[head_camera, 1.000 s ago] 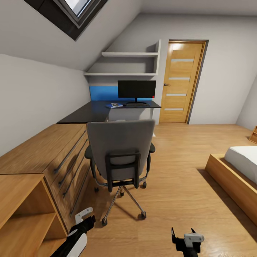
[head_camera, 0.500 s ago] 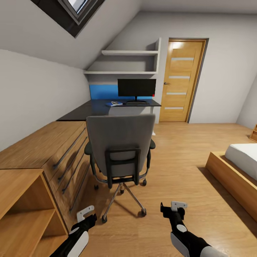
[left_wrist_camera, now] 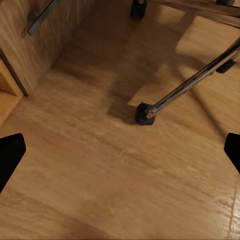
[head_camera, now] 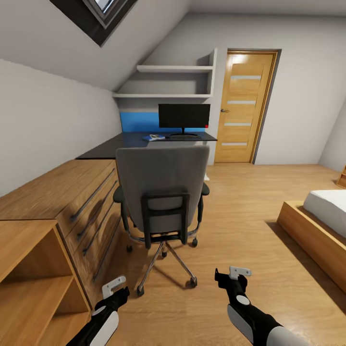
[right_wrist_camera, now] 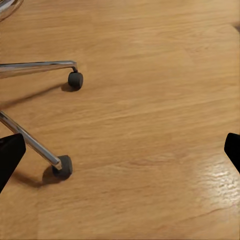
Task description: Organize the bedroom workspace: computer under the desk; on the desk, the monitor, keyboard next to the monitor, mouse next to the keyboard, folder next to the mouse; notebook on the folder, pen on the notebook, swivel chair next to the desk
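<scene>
Head view: looking down a bedroom (head_camera: 288, 120) with pale walls, sloped ceiling and light wood floor (head_camera: 240, 216). At centre, the swivel chair (head_camera: 161, 187), seen from behind; grey backrest blocking the seat, so impossible to tell what lies on it. Star base and castors visible beneath, standing on the floor just beside the wooden dresser (head_camera: 57, 192), well short of the desk (head_camera: 125, 144). Beyond, the glossy black desk with blue back panel; the monitor (head_camera: 184, 117) upright on it, red dot at a lower corner. In front of the monitor stand, a dark flat strip, probably the keyboard (head_camera: 182, 137), too small to confirm. Beside it, a small blue-and-white patch (head_camera: 154, 138), possibly the folder with something on it; too distant to separate. Under-desk space hidden behind the chair. Oak door (head_camera: 245, 108) at right of the desk, white shelves (head_camera: 175, 81) above, bed corner (head_camera: 317, 221) cut off at the frame edge. Left gripper (head_camera: 114, 287) low near the dresser foot, right gripper (head_camera: 229, 275) low over bare floor; fingers too small here to judge.

Left wrist view: dark fingertips (left_wrist_camera: 10, 155) at both frame edges, far apart, nothing between them. Below, floor, one castor on a chrome leg, dresser corner with a drawer handle.

Right wrist view: fingertips (right_wrist_camera: 11, 152) again at opposite edges, spread wide, holding nothing. Two castors and chrome legs over floor; chair otherwise cut off.
</scene>
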Motion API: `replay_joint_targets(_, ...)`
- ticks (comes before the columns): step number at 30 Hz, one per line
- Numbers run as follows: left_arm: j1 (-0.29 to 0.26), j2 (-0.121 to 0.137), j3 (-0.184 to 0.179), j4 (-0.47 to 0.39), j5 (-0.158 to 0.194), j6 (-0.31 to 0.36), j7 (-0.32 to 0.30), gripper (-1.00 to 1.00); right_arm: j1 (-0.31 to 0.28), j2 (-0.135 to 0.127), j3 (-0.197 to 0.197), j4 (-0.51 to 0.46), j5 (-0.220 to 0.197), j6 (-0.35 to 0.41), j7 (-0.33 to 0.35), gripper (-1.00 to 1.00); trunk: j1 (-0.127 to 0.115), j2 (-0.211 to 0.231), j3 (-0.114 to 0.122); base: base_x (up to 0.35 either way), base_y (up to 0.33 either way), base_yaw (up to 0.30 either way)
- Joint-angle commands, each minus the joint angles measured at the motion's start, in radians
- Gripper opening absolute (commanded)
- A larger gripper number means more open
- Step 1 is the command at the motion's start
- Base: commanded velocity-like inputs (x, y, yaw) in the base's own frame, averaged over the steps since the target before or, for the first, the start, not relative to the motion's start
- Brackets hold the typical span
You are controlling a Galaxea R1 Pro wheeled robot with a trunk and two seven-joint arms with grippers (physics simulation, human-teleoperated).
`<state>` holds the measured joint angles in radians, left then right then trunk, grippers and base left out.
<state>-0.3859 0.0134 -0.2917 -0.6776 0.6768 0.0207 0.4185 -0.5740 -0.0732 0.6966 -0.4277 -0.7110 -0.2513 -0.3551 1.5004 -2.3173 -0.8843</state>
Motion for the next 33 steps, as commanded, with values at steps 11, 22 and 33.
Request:
replay_joint_targets(11, -0.001, 0.003, -0.010, 0.020, -0.017, -0.002, 0.010, 1.00, 0.000, 0.005, 0.013, -0.003, -0.001, -0.006, 0.011, 1.00, 0.004, -0.008, -0.004, 0.000, 0.000, 0.000)
replay_joint_targets(22, -0.001, 0.001, -0.010, 0.076, -0.103, -0.086, 0.007, 1.00, 0.001, 0.024, 0.014, -0.003, 0.009, -0.010, 0.013, 1.00, 0.004, -0.008, -0.004, 0.000, 0.000, 0.000)
replay_joint_targets(33, -0.001, -0.001, -0.011, 0.117, -0.111, -0.106, 0.006, 1.00, 0.003, 0.037, 0.014, 0.000, 0.050, -0.060, 0.010, 1.00, 0.004, -0.008, -0.004, 0.000, 0.000, 0.000)
